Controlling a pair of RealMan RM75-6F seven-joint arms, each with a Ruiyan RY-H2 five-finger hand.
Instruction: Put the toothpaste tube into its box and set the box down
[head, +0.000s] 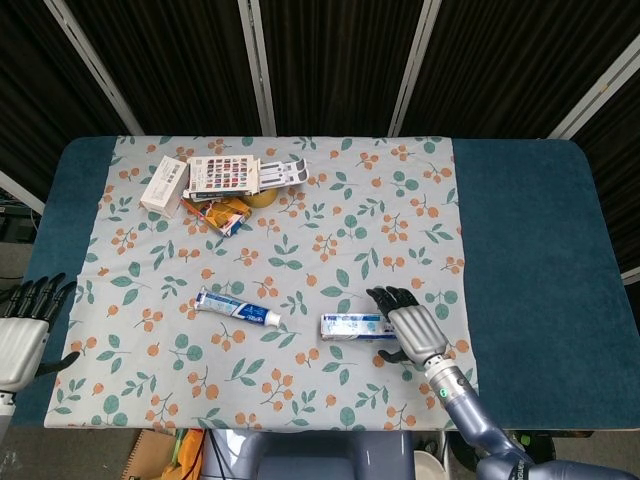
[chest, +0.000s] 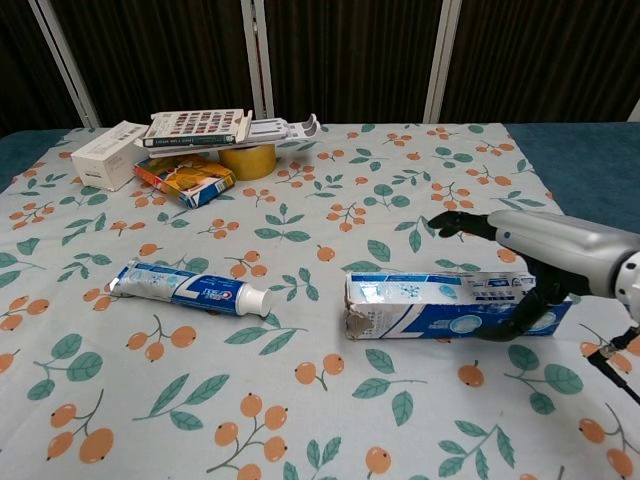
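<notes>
The toothpaste tube (head: 237, 307) (chest: 188, 287) lies on the floral cloth left of centre, its white cap pointing right. Its blue-and-white box (head: 352, 325) (chest: 440, 305) lies flat to the right, the torn open end facing the tube. My right hand (head: 408, 327) (chest: 535, 240) hovers over the box's right end with its fingers spread above it and the thumb down by the box's near side; it does not grip the box. My left hand (head: 22, 335) stays at the table's left front edge with fingers apart, holding nothing.
At the back left is a pile: a white carton (head: 163, 184) (chest: 108, 154), a book with coloured squares (head: 225, 176) (chest: 196, 127), an orange packet (head: 222, 212), a yellow tape roll (chest: 247, 160) and a white plastic piece (head: 283, 172). Blue table (head: 530, 230) borders the cloth.
</notes>
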